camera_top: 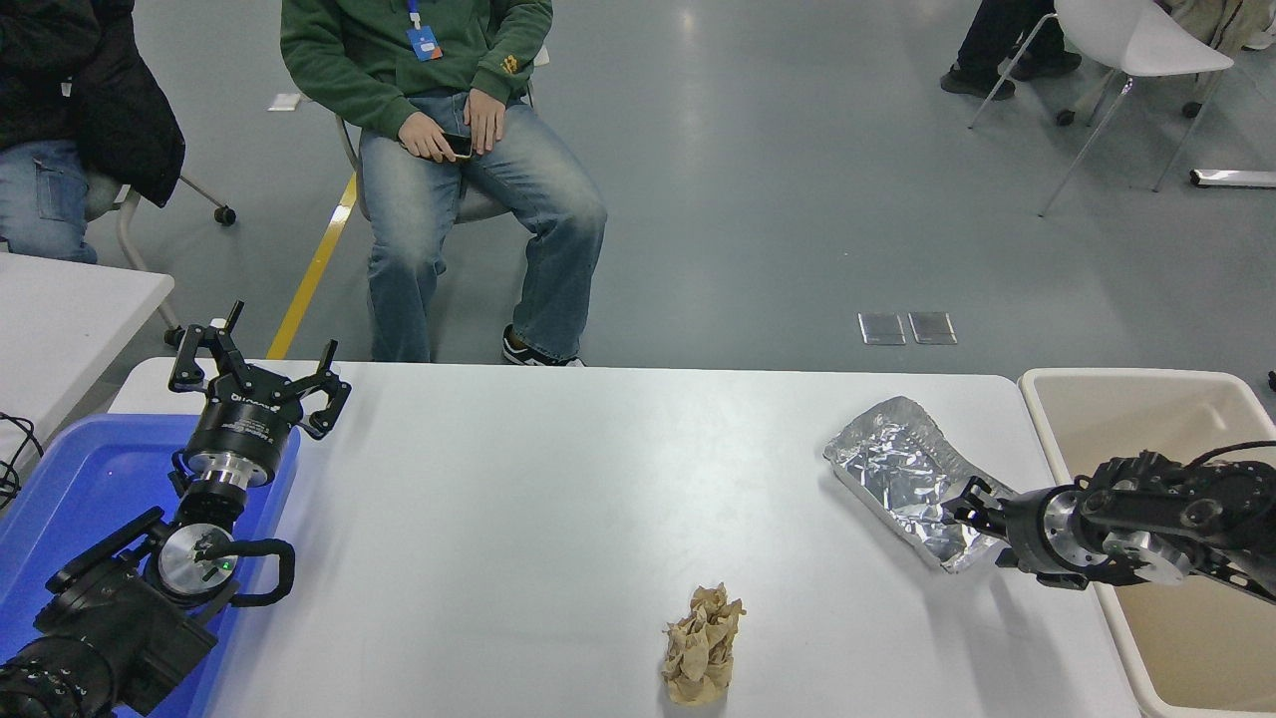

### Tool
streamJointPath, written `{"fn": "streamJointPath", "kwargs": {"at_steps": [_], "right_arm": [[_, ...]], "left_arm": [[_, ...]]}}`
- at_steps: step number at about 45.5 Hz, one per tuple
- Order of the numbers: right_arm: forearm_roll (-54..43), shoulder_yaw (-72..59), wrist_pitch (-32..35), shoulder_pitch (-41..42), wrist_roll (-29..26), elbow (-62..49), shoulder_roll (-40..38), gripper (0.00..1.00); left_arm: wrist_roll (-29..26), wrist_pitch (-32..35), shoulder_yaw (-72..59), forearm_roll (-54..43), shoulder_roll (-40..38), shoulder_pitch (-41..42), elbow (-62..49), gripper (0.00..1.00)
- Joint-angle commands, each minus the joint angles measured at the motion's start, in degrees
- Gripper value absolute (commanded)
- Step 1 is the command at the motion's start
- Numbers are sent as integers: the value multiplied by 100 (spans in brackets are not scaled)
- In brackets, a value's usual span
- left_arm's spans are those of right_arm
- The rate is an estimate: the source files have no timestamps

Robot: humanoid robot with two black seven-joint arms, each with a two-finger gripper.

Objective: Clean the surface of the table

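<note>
The white table surface [558,499] fills the lower half of the head view. A crumpled silver foil tray [897,474] lies on it at the right. A wad of brown crumpled paper [703,646] sits near the front edge. My right gripper [960,505] comes in low from the right edge and is gripping the tray's near right corner, its fingertips on either side of the foil rim. My left gripper [254,371] is parked open at the lower left, over the blue bin.
A beige rectangular bin [1196,638] stands off the table's right end, under my right arm. A blue bin [80,489] sits at the left. A smaller white table [60,309] shows at the left edge. A person in a green top [449,120] sits beyond the far edge.
</note>
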Motion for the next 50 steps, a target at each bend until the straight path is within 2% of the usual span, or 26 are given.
{"fn": "streamJointPath", "kwargs": {"at_steps": [1, 2, 3, 9, 28, 50], "right_arm": [[-20, -9, 212, 24, -1, -41, 41, 8], [-20, -9, 238, 33, -1, -41, 58, 0], [-11, -9, 265, 33, -1, -41, 67, 0], [50, -18, 484, 85, -45, -41, 59, 0], [112, 34, 511, 191, -54, -41, -12, 0], [367, 157, 1056, 885, -36, 302, -1074, 0]], "left_arm": [[1, 4, 0, 0, 0, 0, -2, 100], [1, -5, 0, 0, 0, 0, -2, 100], [1, 4, 0, 0, 0, 0, -2, 100], [1, -5, 0, 0, 0, 0, -2, 100], [-8, 4, 0, 0, 0, 0, -2, 100], [1, -5, 0, 0, 0, 0, -2, 100]]}}
